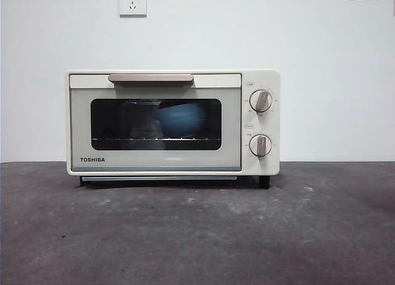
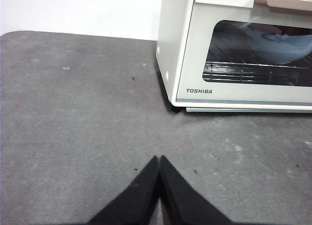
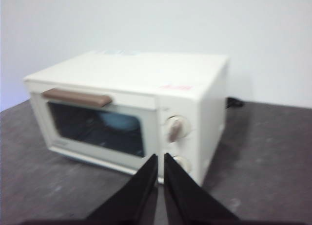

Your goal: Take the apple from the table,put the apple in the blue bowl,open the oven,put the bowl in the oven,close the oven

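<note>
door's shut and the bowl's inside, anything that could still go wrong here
Little seems left to fail. The right gripper hangs well clear of the oven, up and to the right of its knobs, so it is unlikely to bump one. The blue bowl sits on the rack behind the dark glass; the apple shows dark red in the bowl. The left gripper is low over the table and could scrape it.

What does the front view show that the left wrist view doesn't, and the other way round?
Only the front view shows the two knobs, the wall socket and a dark arm tip at the top corner. Only the left wrist view shows the left gripper, jaws together above the table, beside the oven's side wall. Both show the oven with its door shut and the blue bowl on the rack behind the glass.
</note>
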`<state>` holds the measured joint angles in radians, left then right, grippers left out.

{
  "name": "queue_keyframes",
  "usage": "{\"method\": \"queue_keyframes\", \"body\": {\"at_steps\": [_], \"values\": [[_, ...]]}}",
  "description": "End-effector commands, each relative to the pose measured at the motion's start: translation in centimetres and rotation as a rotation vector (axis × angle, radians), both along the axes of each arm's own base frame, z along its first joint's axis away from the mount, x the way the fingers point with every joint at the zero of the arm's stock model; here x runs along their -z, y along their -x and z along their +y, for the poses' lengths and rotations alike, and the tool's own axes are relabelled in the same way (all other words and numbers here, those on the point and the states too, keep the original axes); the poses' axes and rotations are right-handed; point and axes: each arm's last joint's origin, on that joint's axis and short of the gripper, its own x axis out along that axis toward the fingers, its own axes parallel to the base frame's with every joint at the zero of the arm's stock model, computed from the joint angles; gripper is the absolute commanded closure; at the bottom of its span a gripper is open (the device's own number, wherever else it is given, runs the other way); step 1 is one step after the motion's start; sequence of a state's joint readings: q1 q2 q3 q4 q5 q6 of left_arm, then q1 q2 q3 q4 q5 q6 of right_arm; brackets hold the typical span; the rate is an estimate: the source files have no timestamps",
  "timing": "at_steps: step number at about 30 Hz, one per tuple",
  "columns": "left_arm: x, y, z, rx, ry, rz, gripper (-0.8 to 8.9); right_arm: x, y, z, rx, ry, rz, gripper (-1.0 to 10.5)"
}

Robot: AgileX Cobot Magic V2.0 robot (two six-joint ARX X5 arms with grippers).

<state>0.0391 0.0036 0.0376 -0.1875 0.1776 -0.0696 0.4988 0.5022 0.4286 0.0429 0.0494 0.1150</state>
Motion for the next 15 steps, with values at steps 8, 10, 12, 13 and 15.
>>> {"method": "queue_keyframes", "body": {"at_steps": [8, 10, 12, 13, 15], "values": [[0.7, -0.1, 0.0, -0.004, 0.003, 0.032, 8.06, 4.2, 1.0, -4.6, 0.309, 0.071, -0.095, 9.4], [0.7, -0.1, 0.0, -0.004, 0.003, 0.032, 8.06, 5.3, 1.3, -5.0, 0.342, 0.072, -0.096, 9.4], [0.7, -0.1, 0.0, -0.004, 0.003, 0.032, 8.06, 6.4, 1.5, -5.3, 0.372, 0.073, -0.097, 9.4], [0.7, -0.1, 0.0, -0.004, 0.003, 0.032, 8.06, 6.9, 1.6, -5.4, 0.385, 0.074, -0.096, 9.4], [0.7, -0.1, 0.0, -0.004, 0.003, 0.032, 8.06, 8.0, 1.7, -5.6, 0.399, 0.075, -0.093, 9.4]]}}
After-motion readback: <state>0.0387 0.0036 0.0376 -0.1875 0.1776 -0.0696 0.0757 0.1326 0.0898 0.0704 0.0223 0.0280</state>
